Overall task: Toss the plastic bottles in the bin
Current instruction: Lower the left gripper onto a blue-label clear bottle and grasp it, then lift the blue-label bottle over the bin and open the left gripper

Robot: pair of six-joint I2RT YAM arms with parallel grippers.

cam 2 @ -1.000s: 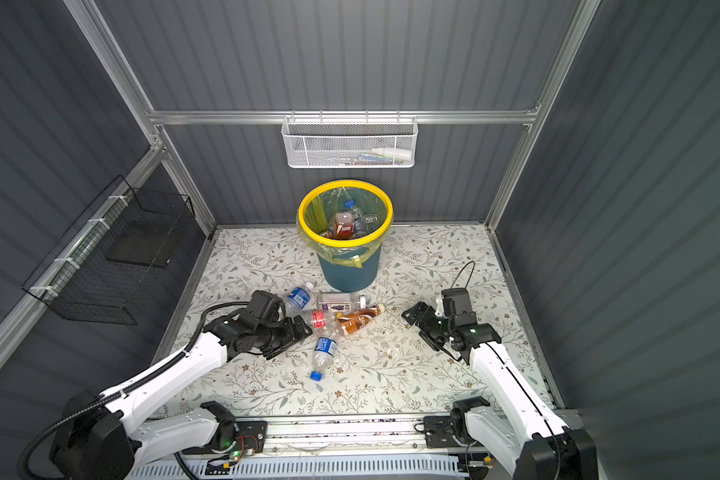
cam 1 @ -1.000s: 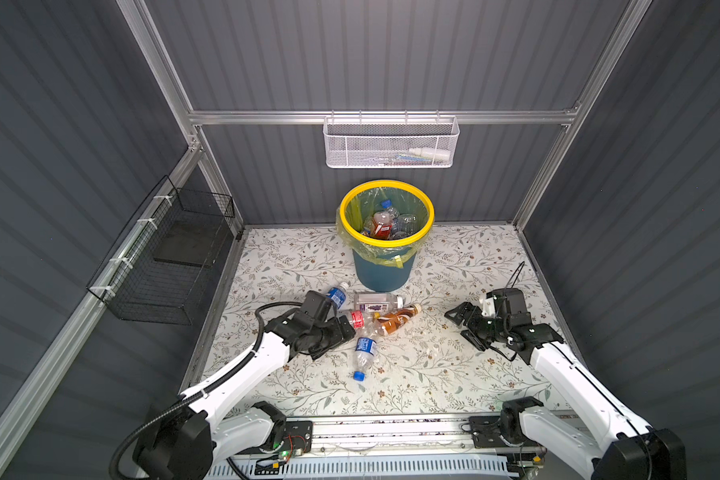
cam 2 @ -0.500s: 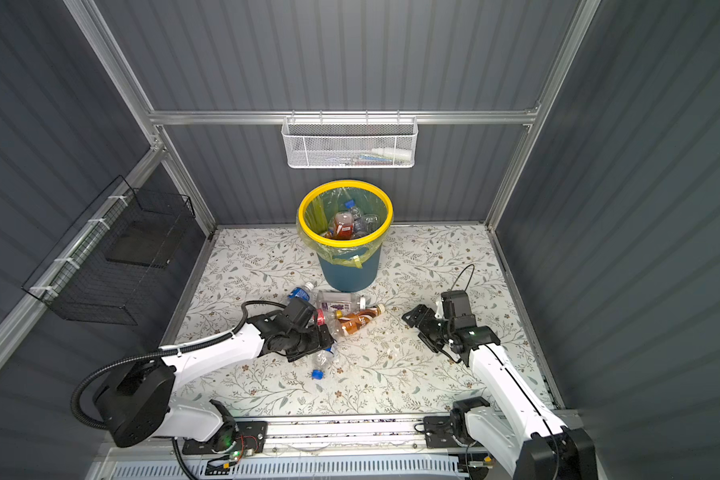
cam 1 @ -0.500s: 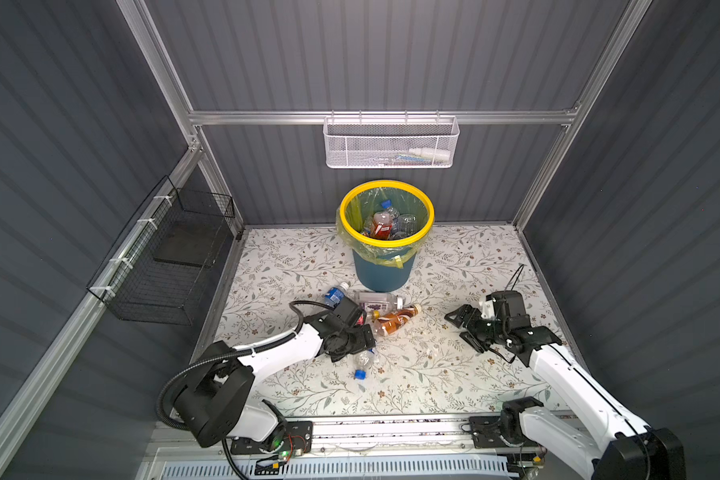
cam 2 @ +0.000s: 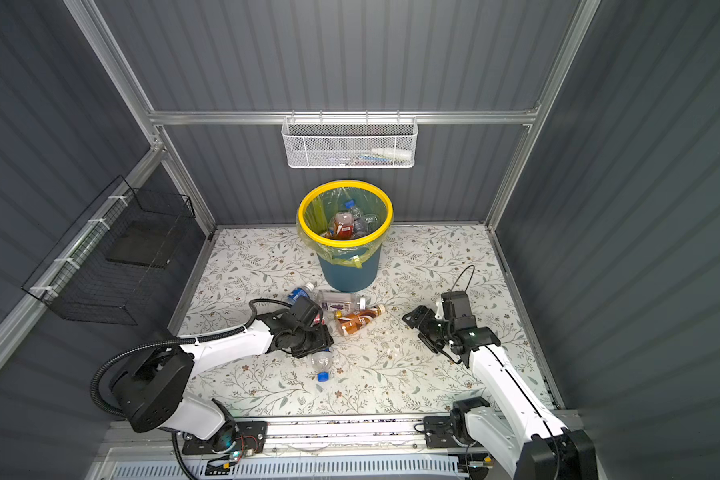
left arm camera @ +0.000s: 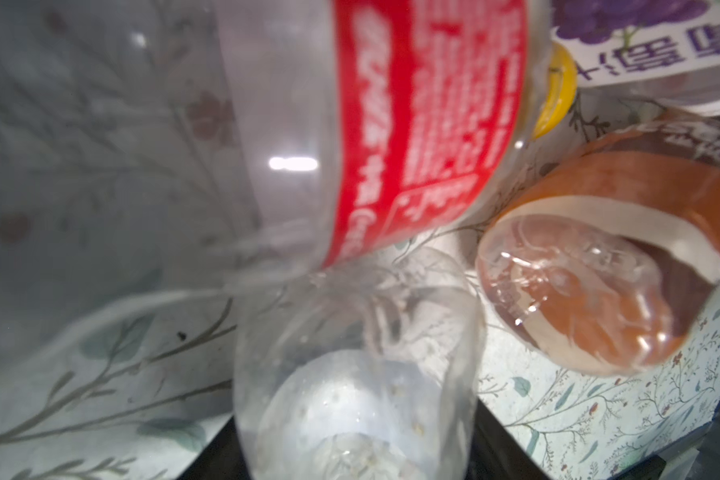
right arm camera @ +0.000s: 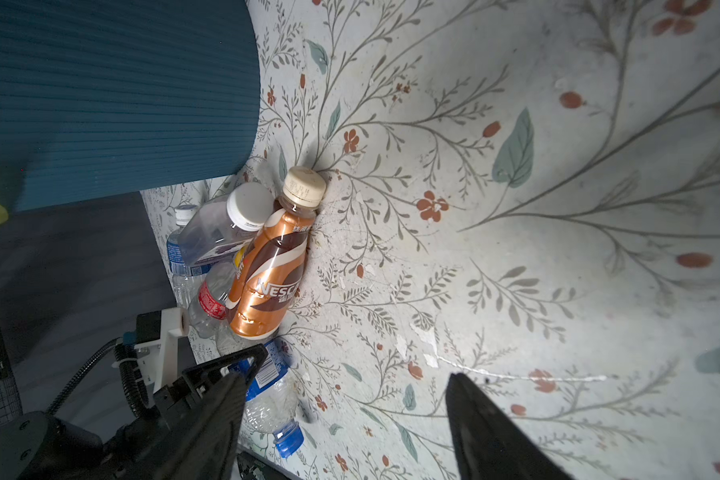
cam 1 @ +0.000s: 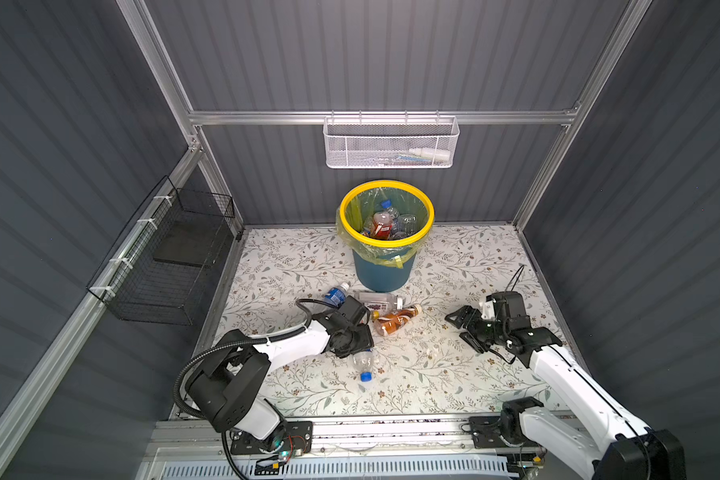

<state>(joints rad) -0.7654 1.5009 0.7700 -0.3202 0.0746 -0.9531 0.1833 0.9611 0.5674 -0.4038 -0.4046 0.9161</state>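
Observation:
The bin [cam 1: 385, 270] stands at the back with several plastic bottles [cam 1: 382, 222] inside. On the mat in front of it lie a blue-labelled bottle [cam 1: 336, 294], a white-capped clear bottle [cam 1: 377, 298], a brown bottle [cam 1: 393, 321] and a red-labelled one [left arm camera: 412, 124]. My left gripper [cam 1: 356, 347] is shut on a clear blue-capped bottle [cam 1: 363, 365]. Its base [left arm camera: 354, 395] fills the gap between the dark fingers [left arm camera: 213, 460]. My right gripper [cam 1: 468, 328] hovers open to the right of the pile, with only mat between its fingertips [right arm camera: 358, 362].
A white mesh basket [cam 1: 391, 143] hangs on the back wall above the bin. A black wire basket [cam 1: 171, 257] hangs on the left wall. Grey walls enclose the mat on three sides, and a metal rail [cam 1: 371, 428] runs along the front.
My left gripper swung right from the blue-labelled bottle to the clear blue-capped one and closed its jaws on it. The right gripper stayed nearly in place and narrowed slightly.

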